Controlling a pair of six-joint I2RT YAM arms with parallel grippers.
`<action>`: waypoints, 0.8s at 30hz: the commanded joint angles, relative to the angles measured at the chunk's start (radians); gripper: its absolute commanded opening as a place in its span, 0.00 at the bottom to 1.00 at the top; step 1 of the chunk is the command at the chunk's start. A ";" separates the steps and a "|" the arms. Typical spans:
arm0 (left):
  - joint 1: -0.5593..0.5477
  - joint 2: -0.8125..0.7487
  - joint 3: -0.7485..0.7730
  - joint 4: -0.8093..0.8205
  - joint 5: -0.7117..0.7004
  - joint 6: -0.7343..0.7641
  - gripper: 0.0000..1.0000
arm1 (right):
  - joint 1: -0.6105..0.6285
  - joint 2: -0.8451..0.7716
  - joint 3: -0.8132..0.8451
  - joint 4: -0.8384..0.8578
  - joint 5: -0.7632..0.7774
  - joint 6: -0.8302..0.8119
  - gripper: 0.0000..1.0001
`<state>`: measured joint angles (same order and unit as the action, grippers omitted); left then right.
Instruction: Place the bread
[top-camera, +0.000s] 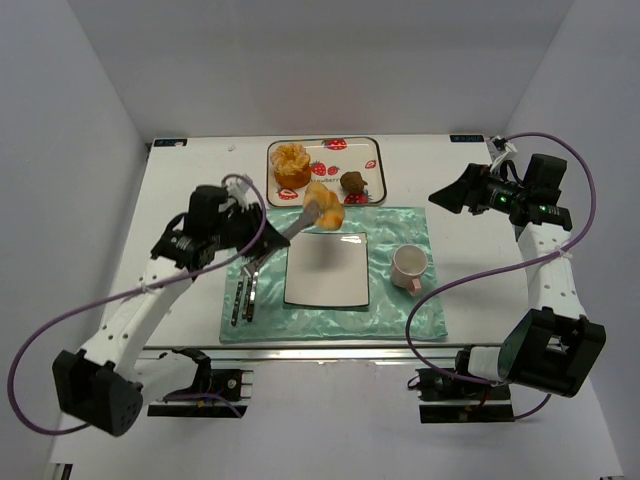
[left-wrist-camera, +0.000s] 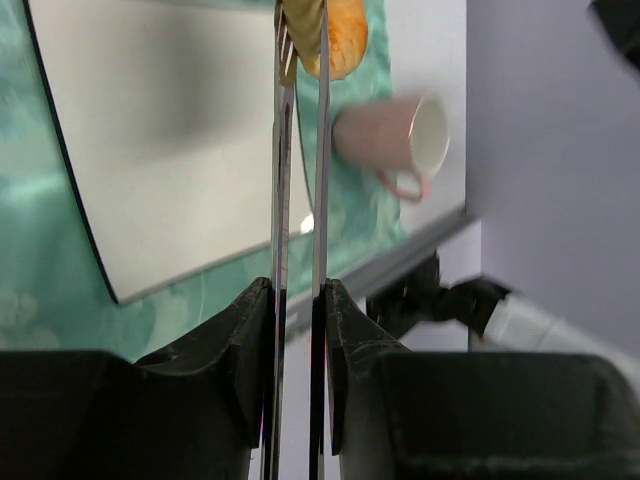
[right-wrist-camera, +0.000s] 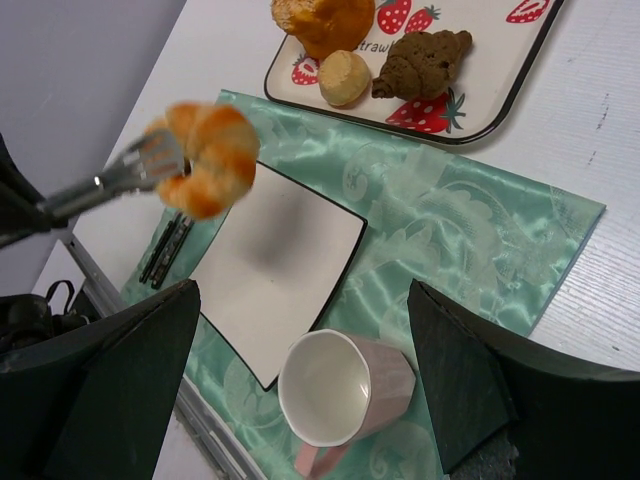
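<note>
The bread (top-camera: 323, 207), a golden bun with an orange-red patch, hangs in the tips of metal tongs (top-camera: 283, 231) over the middle of the back edge of the white square plate (top-camera: 327, 275). My left gripper (top-camera: 247, 212) is shut on the tongs' handles. In the left wrist view the two blades (left-wrist-camera: 281, 180) run up between my fingers (left-wrist-camera: 250, 340) to the bread (left-wrist-camera: 338, 35). The right wrist view shows the bread (right-wrist-camera: 210, 155) above the plate (right-wrist-camera: 275, 265). My right gripper (top-camera: 447, 196) is open and empty, raised at the right over the table.
A strawberry tray (top-camera: 368, 150) at the back holds an orange fluted cake (top-camera: 291, 163), a brown pastry (top-camera: 352, 182) and a small pale bun (right-wrist-camera: 343, 77). A pink cup (top-camera: 409, 266) and cutlery (top-camera: 243, 295) lie on the green mat (top-camera: 400, 225).
</note>
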<state>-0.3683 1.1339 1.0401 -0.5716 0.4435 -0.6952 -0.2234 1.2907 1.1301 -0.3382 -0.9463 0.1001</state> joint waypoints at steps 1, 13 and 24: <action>0.002 -0.095 -0.121 0.035 0.141 0.034 0.29 | -0.007 0.012 0.046 -0.002 -0.014 -0.022 0.89; 0.000 -0.054 -0.316 0.090 0.256 0.094 0.45 | -0.005 0.016 0.057 -0.025 -0.014 -0.036 0.89; 0.002 -0.034 -0.233 -0.095 0.193 0.201 0.64 | -0.005 -0.010 0.025 -0.027 -0.005 -0.040 0.89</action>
<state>-0.3683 1.1301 0.7525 -0.6098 0.6464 -0.5430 -0.2234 1.3083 1.1427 -0.3668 -0.9451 0.0708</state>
